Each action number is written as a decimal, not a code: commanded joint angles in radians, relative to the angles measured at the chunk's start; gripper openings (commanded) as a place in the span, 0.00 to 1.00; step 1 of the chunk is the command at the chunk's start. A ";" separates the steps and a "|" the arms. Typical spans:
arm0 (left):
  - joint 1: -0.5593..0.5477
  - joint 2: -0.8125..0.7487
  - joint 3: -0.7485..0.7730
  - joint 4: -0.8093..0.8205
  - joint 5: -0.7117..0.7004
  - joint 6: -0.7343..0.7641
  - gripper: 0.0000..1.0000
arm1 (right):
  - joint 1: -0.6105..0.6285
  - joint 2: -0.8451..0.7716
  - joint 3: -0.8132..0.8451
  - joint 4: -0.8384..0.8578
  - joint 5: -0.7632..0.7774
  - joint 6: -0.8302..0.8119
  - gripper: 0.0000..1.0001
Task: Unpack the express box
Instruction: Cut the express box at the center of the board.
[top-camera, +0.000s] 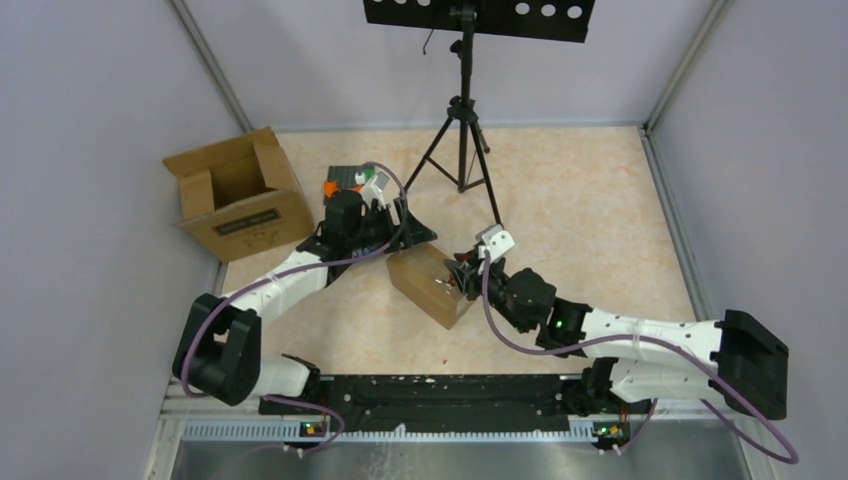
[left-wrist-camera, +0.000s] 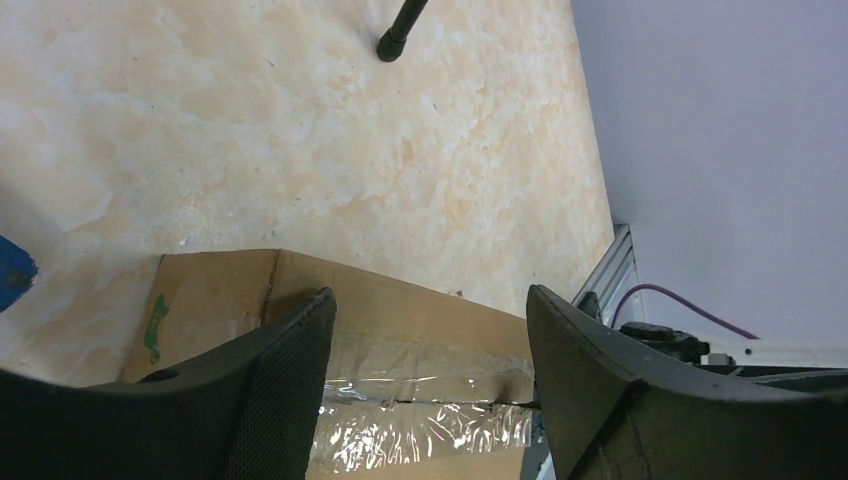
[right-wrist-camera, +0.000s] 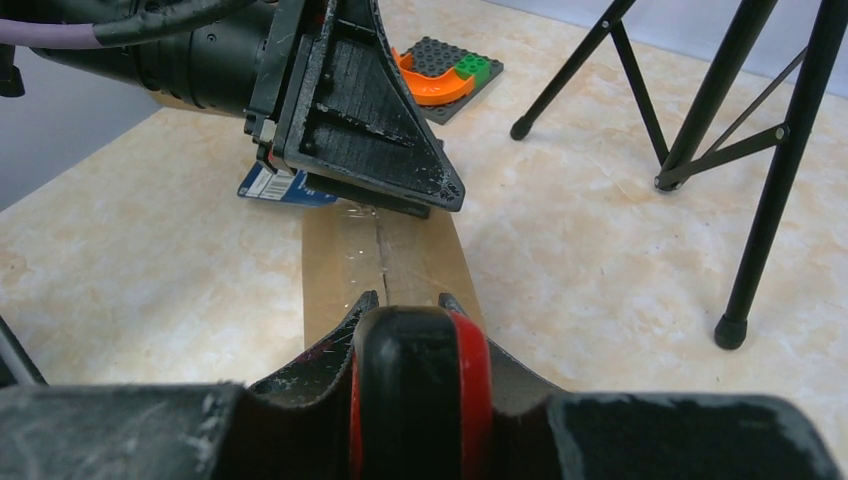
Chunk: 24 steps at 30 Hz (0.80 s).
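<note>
Grip first: the right hand (right-wrist-camera: 408, 300) is clenched on a red-and-black tool (right-wrist-camera: 420, 390), which we take for a cutter. It is poised at the near end of the express box (top-camera: 428, 285); we cannot see its tip.

The box lies closed in the middle of the surface (top-camera: 580, 220), between the two hands. Clear tape (left-wrist-camera: 420, 425) runs along its top seam (right-wrist-camera: 380, 250).

We judge it small and light, so it will likely skid on this smooth top unless pinned. The corrugated walls should be stiff at the edges, while the flaps give near the seam. The glossy tape offers poor purchase, so we would hold the bare cardboard sides or press on the flaps either side of the seam, leaving that line free.

At the far end, the left hand (left-wrist-camera: 430, 300) is released, its jaws spread wide across the box top. We cannot tell whether it bears down.

Beyond lie a Lego baseplate (right-wrist-camera: 445, 75), an open carton (top-camera: 235, 195) and a tripod (top-camera: 462, 140).
</note>
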 joint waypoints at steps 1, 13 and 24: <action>0.014 0.048 -0.009 -0.096 -0.031 0.125 0.76 | 0.018 -0.008 0.007 0.041 -0.014 0.030 0.00; 0.014 0.139 0.176 -0.126 0.142 0.156 0.79 | 0.041 0.184 0.145 0.095 0.181 0.052 0.00; 0.014 0.102 0.089 -0.050 0.280 0.043 0.82 | 0.054 0.210 0.168 0.102 0.184 0.031 0.00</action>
